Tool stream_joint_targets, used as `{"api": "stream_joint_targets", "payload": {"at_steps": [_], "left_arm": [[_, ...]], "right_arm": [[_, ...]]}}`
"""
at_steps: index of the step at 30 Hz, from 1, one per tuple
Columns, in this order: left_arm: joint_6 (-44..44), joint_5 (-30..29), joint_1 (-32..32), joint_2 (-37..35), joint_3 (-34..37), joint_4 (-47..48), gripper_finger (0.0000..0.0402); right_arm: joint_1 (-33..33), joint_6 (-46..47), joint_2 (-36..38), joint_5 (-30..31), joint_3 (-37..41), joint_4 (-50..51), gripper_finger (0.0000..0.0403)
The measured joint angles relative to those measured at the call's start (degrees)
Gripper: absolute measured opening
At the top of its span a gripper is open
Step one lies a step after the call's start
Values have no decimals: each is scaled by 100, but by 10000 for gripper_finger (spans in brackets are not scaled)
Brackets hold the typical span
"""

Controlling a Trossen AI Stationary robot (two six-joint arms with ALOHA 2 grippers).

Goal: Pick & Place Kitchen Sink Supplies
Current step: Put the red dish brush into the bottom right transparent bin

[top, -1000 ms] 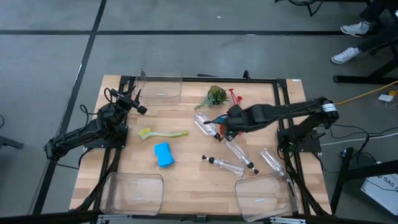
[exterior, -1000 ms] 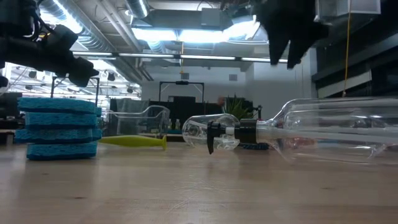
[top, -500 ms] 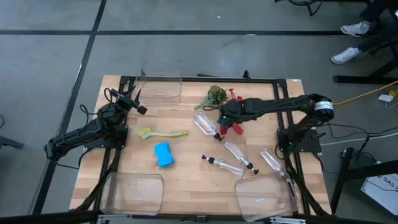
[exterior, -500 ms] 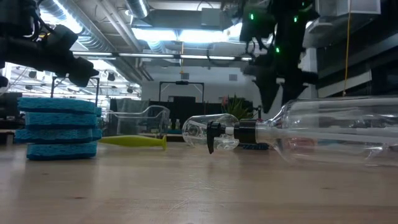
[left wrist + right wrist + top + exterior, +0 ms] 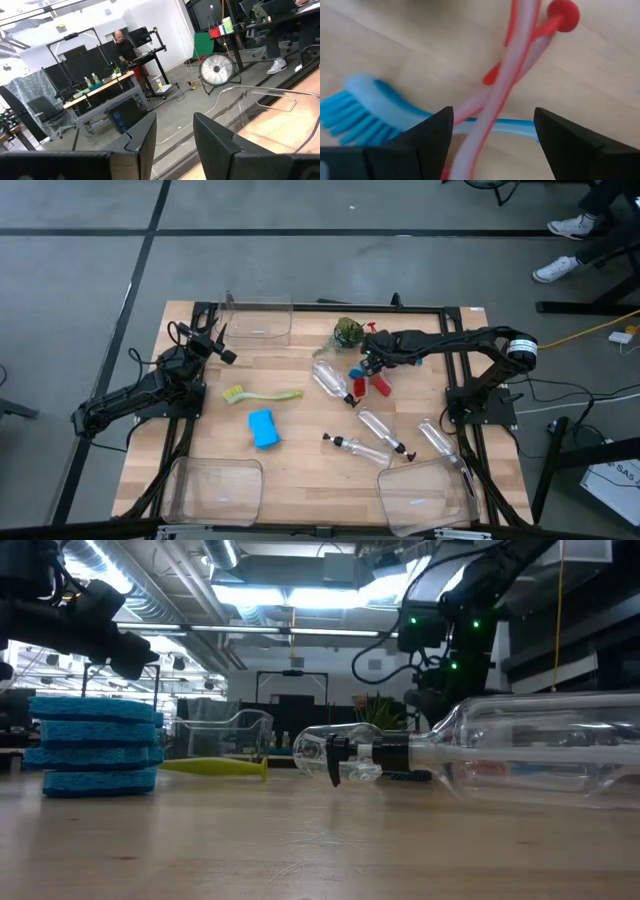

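- High view looks straight down on the whole table point(image 5: 300, 430).
- Low view sits at tabletop level, facing the room.
- Both share the blue sponge point(image 5: 263, 428).
- Left wrist view looks out across the room; right wrist view looks down, close.

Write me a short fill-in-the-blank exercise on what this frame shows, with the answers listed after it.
1. The right gripper hovers with open fingers over the crossed red and ____ brushes.
2. The sponge lying near the yellow-green brush is ____ in colour.
3. The left gripper waits at the table's ____ edge, away from the supplies.
4. The clear bottles have ____ pump tops.

Missing words: blue; blue; left; black
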State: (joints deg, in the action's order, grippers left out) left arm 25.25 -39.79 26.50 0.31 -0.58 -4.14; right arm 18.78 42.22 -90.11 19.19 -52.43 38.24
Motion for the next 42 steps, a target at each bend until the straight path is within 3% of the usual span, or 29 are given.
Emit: {"api": "stream_joint_targets", "payload": {"at_steps": [9,19,24,30,42], "left_arm": [[0,0,1,0,0,2,125],[-1,0,1,-1,1,2,125],[-1,0,1,-2,2,2,125],[-1,0,0,-2,1,2,125],[0,-1,1,-2,1,2,125]], "right_arm": [[399,-531,0,-130,271,-805,263],[569,-662,7,-318,477,-980,107],[569,-672,14,-321,475,-992,56],[569,-813,356,-315,488,-933,55],[569,-290,1879,-274,486,-536,52]]}}
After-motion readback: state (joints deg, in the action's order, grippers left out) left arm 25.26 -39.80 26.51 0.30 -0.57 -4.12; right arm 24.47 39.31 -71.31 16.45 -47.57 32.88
